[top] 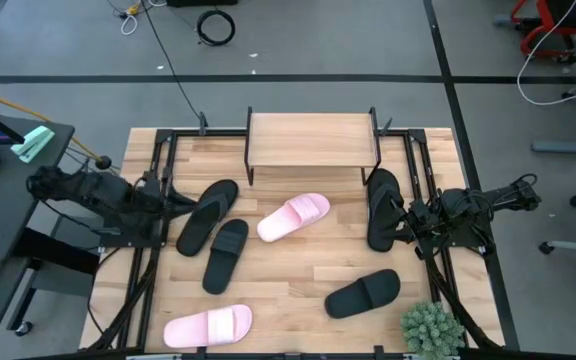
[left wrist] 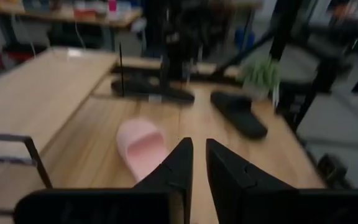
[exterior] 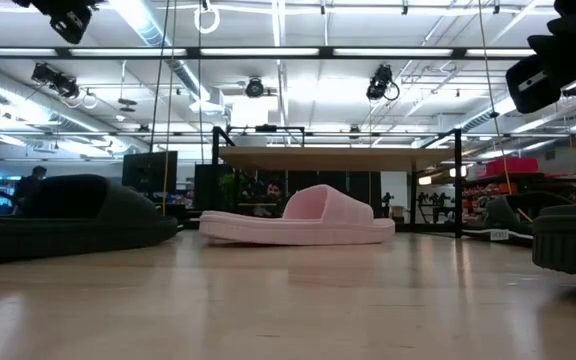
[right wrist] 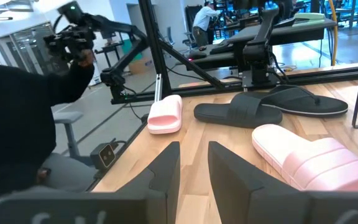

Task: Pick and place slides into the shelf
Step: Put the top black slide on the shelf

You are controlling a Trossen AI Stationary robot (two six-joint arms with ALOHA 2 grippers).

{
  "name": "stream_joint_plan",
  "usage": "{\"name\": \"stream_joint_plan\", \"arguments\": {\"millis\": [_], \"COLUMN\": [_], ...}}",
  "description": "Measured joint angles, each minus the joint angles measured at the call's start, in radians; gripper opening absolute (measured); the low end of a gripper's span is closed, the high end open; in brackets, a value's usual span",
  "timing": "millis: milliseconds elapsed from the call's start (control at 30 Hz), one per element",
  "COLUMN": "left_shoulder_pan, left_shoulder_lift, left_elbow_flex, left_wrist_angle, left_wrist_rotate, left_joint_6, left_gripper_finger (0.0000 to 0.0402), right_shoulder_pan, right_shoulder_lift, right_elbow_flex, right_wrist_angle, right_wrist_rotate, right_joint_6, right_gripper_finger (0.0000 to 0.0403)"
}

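Across the table [top: 298, 270] lay all six slides, none yet in the shelf [top: 312, 138], so by my reading the task had barely begun and every slide was left to place. One pink slide [top: 294, 216] lay near the middle, just in front of the shelf, and the other pink slide [top: 208, 326] sat at the near edge on the left. Two black slides [top: 208, 215] rested side by side left of centre, a third black slide [top: 363, 293] lay toward the near right, and a fourth black slide [top: 382, 207] lay at the right beside the shelf. The shelf's top board was bare, and nothing showed beneath it. At the table's left edge, the left gripper [left wrist: 194, 165] hung empty with its fingers nearly together. Opposite, the right gripper [right wrist: 194, 168] was also empty, its fingers slightly parted. A small green plant [top: 431, 327] stood at the near right corner.
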Motion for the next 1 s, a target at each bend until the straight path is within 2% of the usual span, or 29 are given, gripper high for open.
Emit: {"name": "stream_joint_plan", "arguments": {"millis": [200, 467, 767, 1000], "left_shoulder_pan": [-0.033, -0.102, -0.136, -0.141], "left_shoulder_lift": [0.280, 0.595, 0.809, 0.889], "left_elbow_flex": [0.032, 0.033, 0.034, 0.034], "left_wrist_angle": [-0.019, -0.021, -0.002, -0.004], "left_wrist_rotate": [0.075, 0.079, 0.067, -0.027], "left_joint_6": [0.077, 0.079, 0.058, 0.071], "left_gripper_finger": [0.0055, 0.0067, 0.0144, 0.0188], "right_shoulder_pan": [0.000, 0.000, 0.000, 0.000], "right_shoulder_lift": [0.000, 0.000, 0.000, 0.000], "right_elbow_flex": [0.000, 0.000, 0.000, 0.000], "right_wrist_angle": [0.000, 0.000, 0.000, 0.000], "right_wrist_rotate": [0.000, 0.000, 0.000, 0.000], "right_joint_6": [0.000, 0.000, 0.000, 0.000], "right_gripper_finger": [0.0090, 0.0090, 0.0090, 0.0090]}}
